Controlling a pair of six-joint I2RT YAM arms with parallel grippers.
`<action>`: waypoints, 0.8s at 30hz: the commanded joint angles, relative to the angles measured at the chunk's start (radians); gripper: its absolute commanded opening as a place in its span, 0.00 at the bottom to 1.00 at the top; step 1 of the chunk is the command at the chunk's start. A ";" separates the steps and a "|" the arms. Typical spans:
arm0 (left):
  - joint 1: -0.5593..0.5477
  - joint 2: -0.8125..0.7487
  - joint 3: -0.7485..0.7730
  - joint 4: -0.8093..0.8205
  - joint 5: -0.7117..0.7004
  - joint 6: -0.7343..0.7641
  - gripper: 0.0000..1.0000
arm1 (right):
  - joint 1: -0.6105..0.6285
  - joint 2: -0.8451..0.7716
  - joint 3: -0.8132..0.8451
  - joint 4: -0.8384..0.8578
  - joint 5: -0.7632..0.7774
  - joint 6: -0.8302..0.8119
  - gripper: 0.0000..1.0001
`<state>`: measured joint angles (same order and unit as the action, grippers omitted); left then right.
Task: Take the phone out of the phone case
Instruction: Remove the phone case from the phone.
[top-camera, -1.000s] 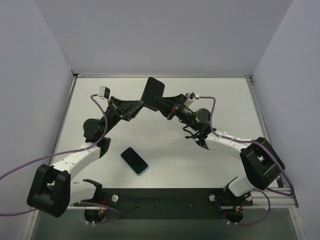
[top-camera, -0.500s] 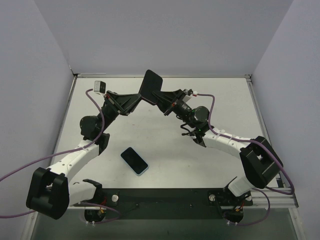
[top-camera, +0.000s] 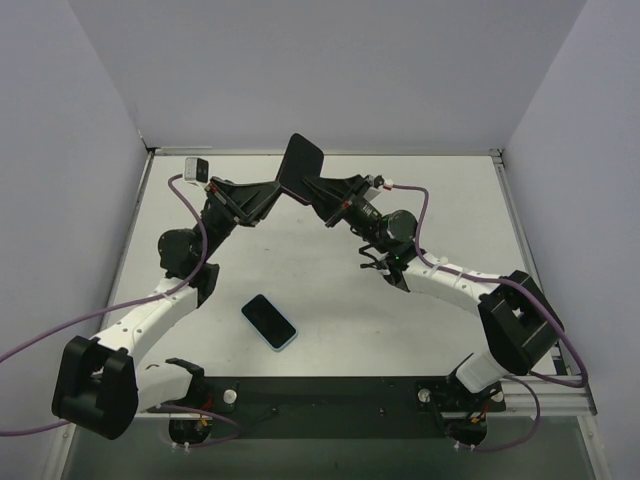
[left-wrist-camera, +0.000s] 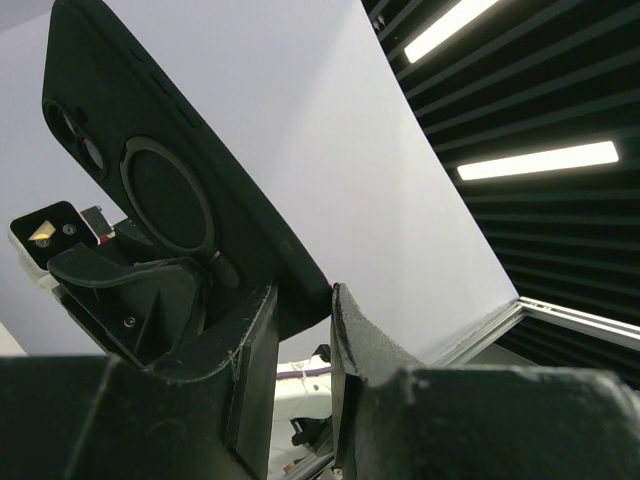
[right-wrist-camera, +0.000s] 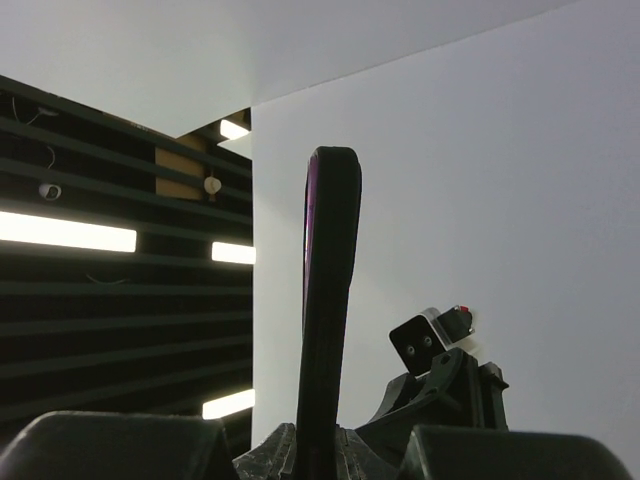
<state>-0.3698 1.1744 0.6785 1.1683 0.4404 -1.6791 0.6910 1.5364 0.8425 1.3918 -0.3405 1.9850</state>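
A black phone case (top-camera: 302, 168) is held upright in the air over the far middle of the table. Its back, with a ring and camera holes, shows in the left wrist view (left-wrist-camera: 170, 190). It is edge-on in the right wrist view (right-wrist-camera: 330, 300), with a purple sheen on one side. My right gripper (top-camera: 322, 190) is shut on its lower edge (right-wrist-camera: 318, 440). My left gripper (top-camera: 275, 190) pinches its corner between the fingertips (left-wrist-camera: 305, 300). A dark phone with a light blue rim (top-camera: 268, 321) lies flat on the table near the left arm.
The white table (top-camera: 420, 330) is walled at the back and sides. A black strip (top-camera: 330, 395) runs along the near edge between the arm bases. Purple cables (top-camera: 40, 340) trail off both arms.
Both grippers have carried the black case a little way up. The left wrist has also risen. The phone on the table has not moved.
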 joint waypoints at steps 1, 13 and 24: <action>-0.034 -0.048 0.122 0.493 -0.035 -0.024 0.00 | 0.044 0.033 0.015 0.274 -0.068 -0.006 0.00; -0.049 -0.053 0.147 0.493 -0.057 -0.036 0.00 | 0.045 0.036 0.033 0.274 -0.065 -0.005 0.00; -0.055 -0.082 0.148 0.493 -0.081 -0.051 0.00 | 0.050 0.036 0.035 0.274 -0.061 -0.011 0.00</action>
<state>-0.3931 1.1656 0.7208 1.1618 0.4046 -1.6829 0.7033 1.5364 0.8734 1.4078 -0.3233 2.0140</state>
